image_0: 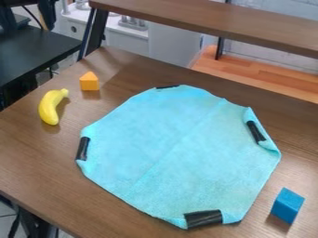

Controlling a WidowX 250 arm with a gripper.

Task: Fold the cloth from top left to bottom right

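"Where's the cloth lying?"

"The light blue, soft fabric cloth (177, 153) is spread across the middle of the frame, flat on the brown wood-grain surface (37, 172). Its outline has several blunt sides, and a faint crease runs slantwise across it, from the upper right to the lower left."

"So it isn't folded over?"

"No, it's laid out wide. Only the rim turns up a little, near the right-hand strip."

"Which strip is that?"

"One of four black strips at its edges: a thin one at the top (166, 87), one at the left (82, 148), one at the right (255, 132) and a broad one at the bottom (203, 218)."

"And the gripper, open or closed?"

"I can't tell."

"What else is there?"

"A yellow toy banana (51, 107) at the upper left, curved and apart from the cloth. Just beside it, a small orange block with a pointed top (89, 82). At the lower right, a blue rectangular block (288, 205), near the cloth but apart from it."

"Anything behind?"

"A raised brown wooden shelf (211, 21) crosses the top, and a black table (37, 49) stands at the upper left."
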